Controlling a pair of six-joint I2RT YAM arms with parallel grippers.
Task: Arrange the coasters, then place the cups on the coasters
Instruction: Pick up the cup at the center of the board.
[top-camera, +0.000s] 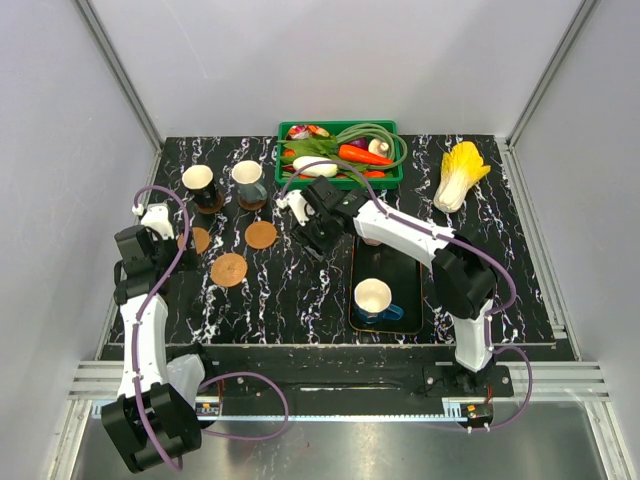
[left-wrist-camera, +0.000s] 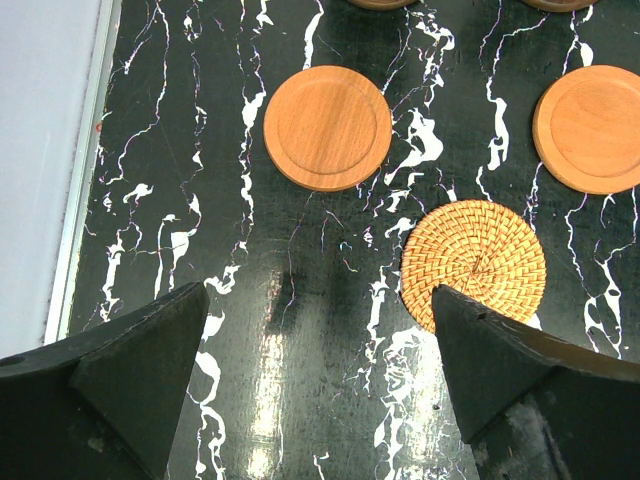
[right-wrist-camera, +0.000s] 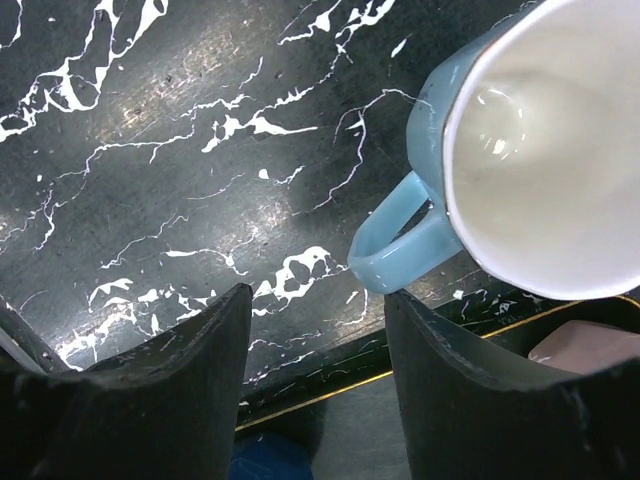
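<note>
Near the 11 o'clock corner of the tray (top-camera: 412, 280), the right gripper (right-wrist-camera: 318, 295) hovers half-spread, seemingly grasping nothing, with a pale blue cup (right-wrist-camera: 540, 150) at its 1 o'clock. Over the table, the left gripper (left-wrist-camera: 320, 295) hangs spread wide, a woven coaster (left-wrist-camera: 475, 262) at its 3 o'clock

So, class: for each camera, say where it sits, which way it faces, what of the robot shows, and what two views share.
Top external: above and behind the bases, looking down at the marble table; left arm and right arm show.
Left wrist: on the left arm, facing down at a woven coaster; open fingers show.
Right wrist: on the right arm, facing down at a light-blue cup by the black tray; fingers show.
Shared: the woven coaster, also in the top view.
</note>
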